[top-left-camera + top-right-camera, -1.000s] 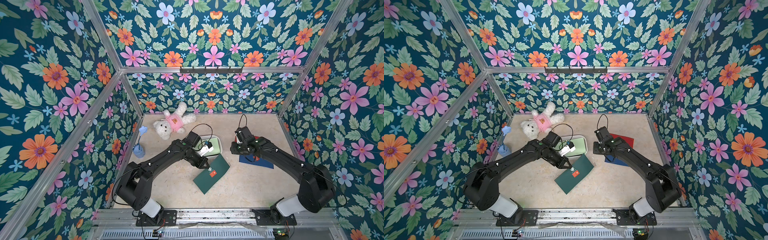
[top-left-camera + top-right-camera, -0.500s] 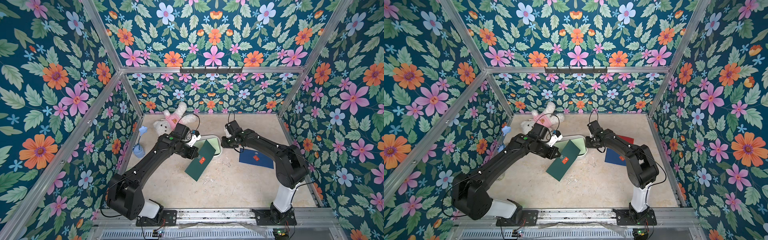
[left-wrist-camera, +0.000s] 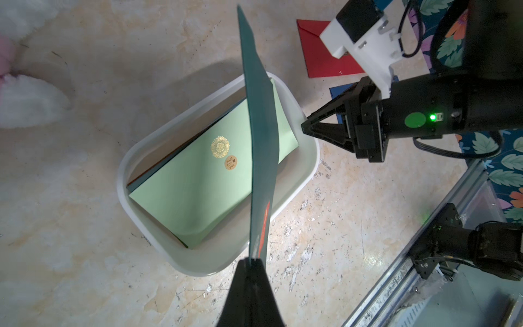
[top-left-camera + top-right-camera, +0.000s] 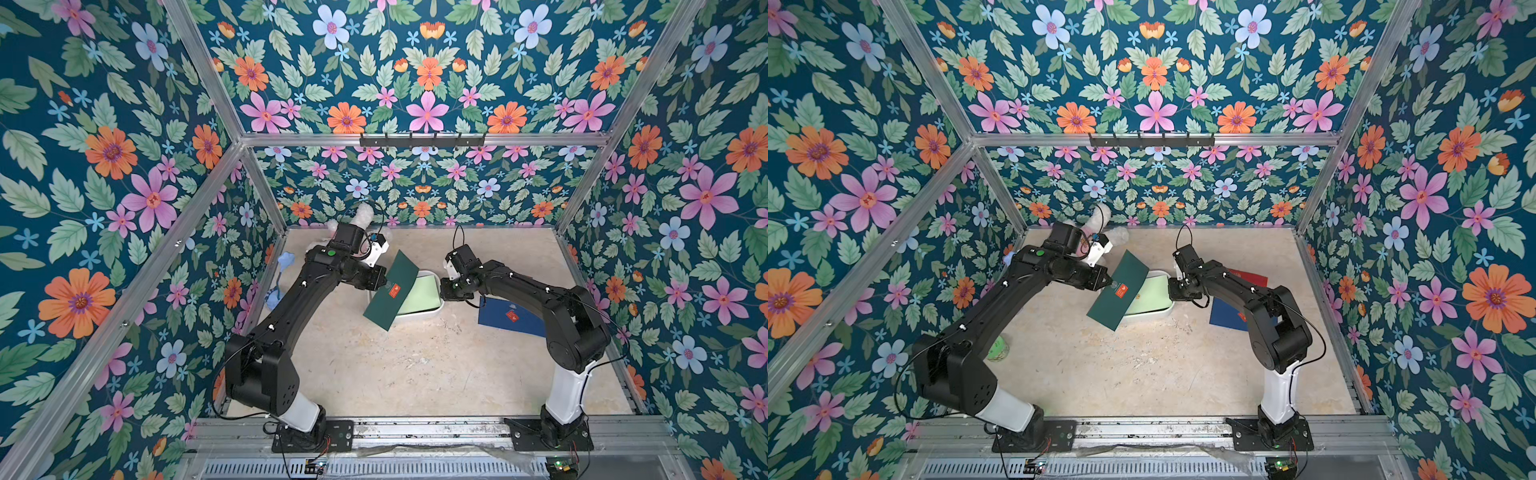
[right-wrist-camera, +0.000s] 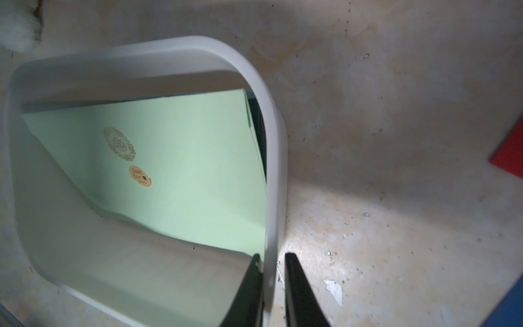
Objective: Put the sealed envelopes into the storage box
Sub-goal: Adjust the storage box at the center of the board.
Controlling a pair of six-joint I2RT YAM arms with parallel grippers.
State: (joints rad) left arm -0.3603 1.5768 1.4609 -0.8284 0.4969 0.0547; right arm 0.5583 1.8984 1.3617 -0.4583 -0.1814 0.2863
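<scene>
One dark green envelope [image 4: 390, 291] hangs tilted over the storage box [image 3: 198, 263], clenched by one edge in the left hand [image 3: 252, 259]. Its lower corner seems to reach outside the rim. The box stands toward the far edge of the table [image 4: 395, 374], and a light green envelope [image 3: 198, 184] lies askew on top inside. If it is released like this, the dark one probably lands across the rim and slides out. The right hand [image 5: 272, 254] straddles the box wall; I cannot tell if it pinches it. A pull there can shift the box. A navy envelope [image 4: 507, 318] and a red envelope [image 3: 319, 56] lie nearer the right edge.
</scene>
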